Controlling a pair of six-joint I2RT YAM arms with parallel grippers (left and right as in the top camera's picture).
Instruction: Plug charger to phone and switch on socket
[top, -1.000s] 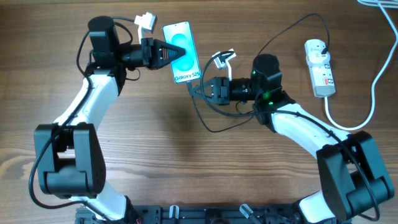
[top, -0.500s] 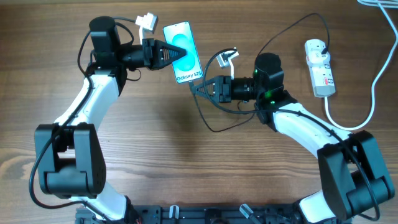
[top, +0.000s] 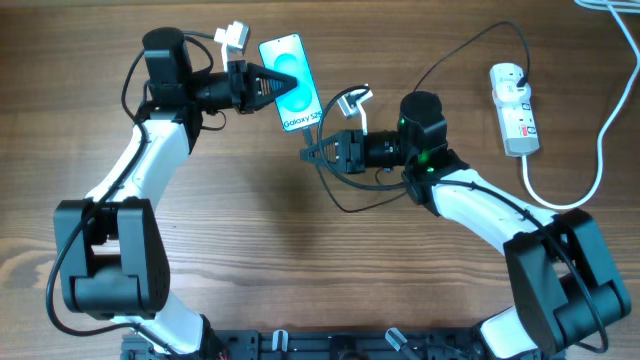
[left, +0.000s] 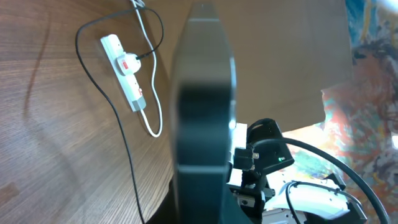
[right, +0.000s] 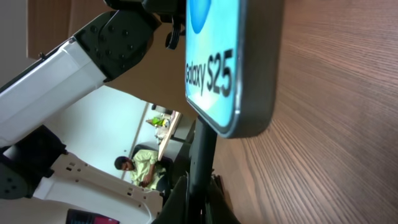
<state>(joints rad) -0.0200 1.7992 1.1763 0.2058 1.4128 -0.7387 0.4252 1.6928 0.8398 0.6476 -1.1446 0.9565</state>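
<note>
The phone (top: 292, 82) with its cyan screen is tilted up off the table, and my left gripper (top: 278, 86) is shut on its middle. It fills the left wrist view edge-on (left: 204, 112). My right gripper (top: 312, 152) is shut on the charger's black connector tip (right: 200, 155), which points up just under the phone's lower "Galaxy S25" edge (right: 227, 68); whether they touch is unclear. The black charger cable (top: 345, 205) loops below the right wrist and runs up to the white socket strip (top: 514, 110) at the right, also seen in the left wrist view (left: 126, 78).
A thicker white cord (top: 590, 160) curves from the socket strip toward the table's right edge and top corner. Small cameras on white brackets sit on top of each wrist. The wooden table (top: 300, 270) spreads in front.
My right gripper has moved slightly down with the connector tip, ending below the phone's lower edge. The phone and left gripper have barely shifted.
</note>
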